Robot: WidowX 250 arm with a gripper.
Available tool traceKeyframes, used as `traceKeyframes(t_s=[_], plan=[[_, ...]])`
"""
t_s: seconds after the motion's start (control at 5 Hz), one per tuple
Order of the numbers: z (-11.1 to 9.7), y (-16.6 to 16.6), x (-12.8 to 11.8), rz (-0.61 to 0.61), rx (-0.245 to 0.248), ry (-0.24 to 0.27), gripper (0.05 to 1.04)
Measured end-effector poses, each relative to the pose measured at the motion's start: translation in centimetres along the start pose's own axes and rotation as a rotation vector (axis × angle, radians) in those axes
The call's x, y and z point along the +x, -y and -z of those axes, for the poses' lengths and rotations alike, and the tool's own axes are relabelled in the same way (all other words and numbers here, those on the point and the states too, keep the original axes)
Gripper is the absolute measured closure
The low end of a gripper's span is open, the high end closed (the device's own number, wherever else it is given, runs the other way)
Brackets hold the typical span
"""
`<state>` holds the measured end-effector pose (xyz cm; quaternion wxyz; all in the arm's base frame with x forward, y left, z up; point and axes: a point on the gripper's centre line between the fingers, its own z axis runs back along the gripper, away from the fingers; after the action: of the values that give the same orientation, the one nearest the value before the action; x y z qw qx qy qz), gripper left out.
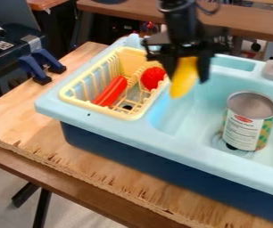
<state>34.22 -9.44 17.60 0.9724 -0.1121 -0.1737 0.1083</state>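
- Yellow oblong plastic toy (184, 81): pinched between part-open jaws of the black gripper (187, 75) — an off-centre grip could let it slip.
- Pale-yellow slatted plastic rack (95, 107): its rim could snag a low tip.

Can (244, 129) in sink (124, 130) (standing upright); blue clamps (31, 66) at wooden tabletop's (26, 107) edge.

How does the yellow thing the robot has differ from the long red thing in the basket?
The yellow thing is held up in the gripper; the long red thing lies in the basket. The yellow thing points downward, while the long red thing lies slanted. Both are longer than they are wide.
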Motion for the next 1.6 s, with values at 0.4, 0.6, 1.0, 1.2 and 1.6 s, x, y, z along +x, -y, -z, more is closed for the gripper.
traceKeyframes(t_s=[0.4, 0.6, 1.0, 1.2, 1.6], plan=[[3.2, 1.6, -2.5, 0.09, -0.004, -0.122, 0.53], [4.3, 1.0, -3.2, 0.095, 0.042, -0.16, 0.53], [5.1, 0.4, -2.9, 0.079, 0.08, -0.149, 0.53], [6.9, 0.0, -3.4, 0.088, 0.121, -0.179, 0.454], [7.6, 1.7, -5.5, 0.195, 0.079, -0.21, 0.073]])
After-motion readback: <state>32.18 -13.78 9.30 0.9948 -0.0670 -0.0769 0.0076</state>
